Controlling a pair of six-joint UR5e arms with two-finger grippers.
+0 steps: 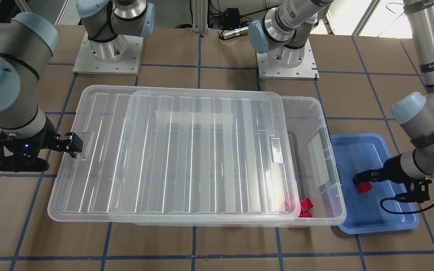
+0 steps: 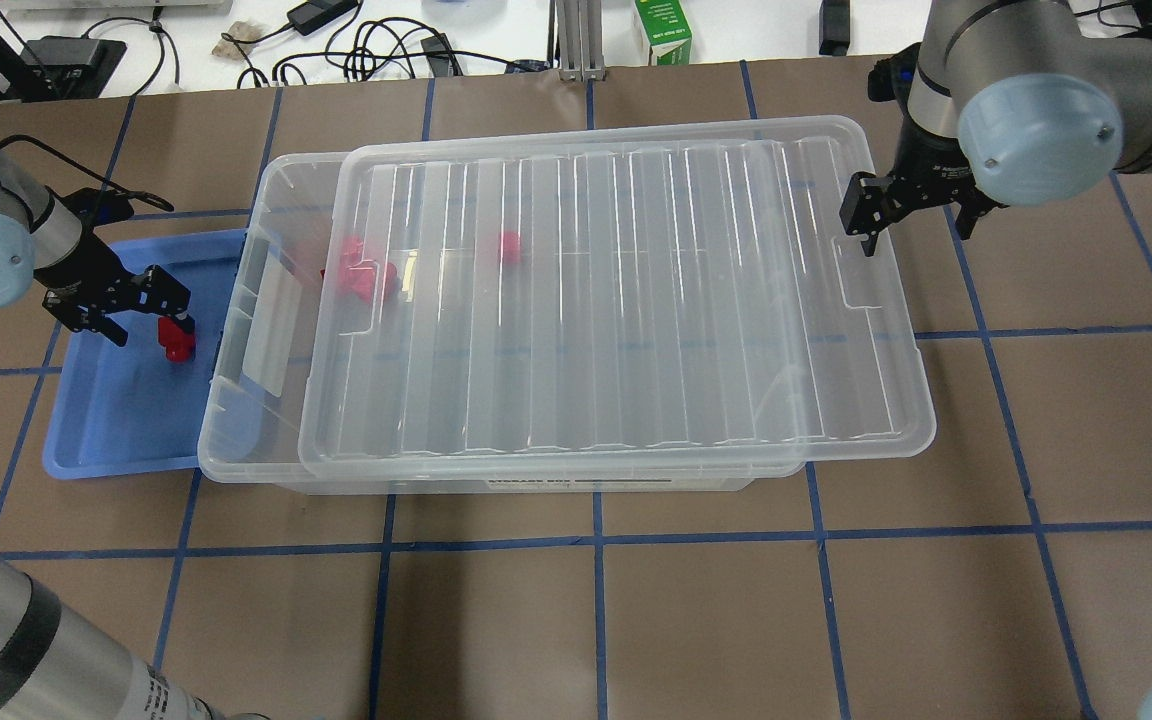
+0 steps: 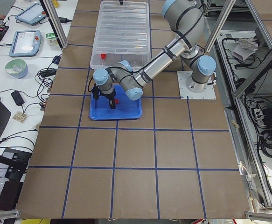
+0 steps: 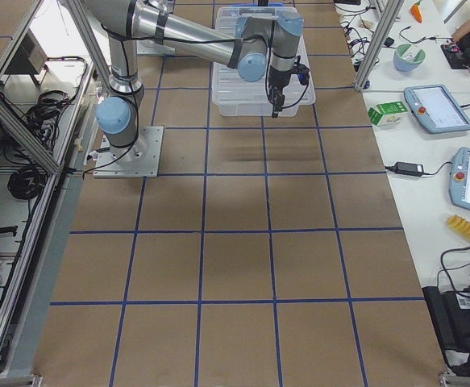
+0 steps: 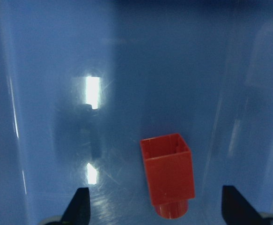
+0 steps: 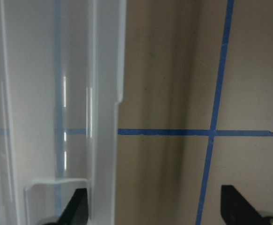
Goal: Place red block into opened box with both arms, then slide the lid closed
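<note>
A red block [image 5: 168, 180] lies on its side on the blue tray [image 2: 106, 430], stud toward the arm bases. My left gripper [image 5: 155, 213] hangs open over it, with the block [image 2: 176, 343] between the spread fingers, closer to one of them. The clear box [image 2: 226, 400] stands beside the tray. Its lid [image 2: 636, 300] lies on top, slid toward my right, so the end by the tray is uncovered. At the lid's [image 1: 183, 150] far short end my right gripper [image 2: 911, 215] stands open next to the notch, holding nothing.
Inside the box lie other red blocks [image 2: 361, 270], one of them [image 2: 508, 245] under the lid. The tray [image 1: 382, 214] butts against the box's [image 1: 333, 169] open end. Both arm bases are bolted behind the box. The table is brown with blue tape lines.
</note>
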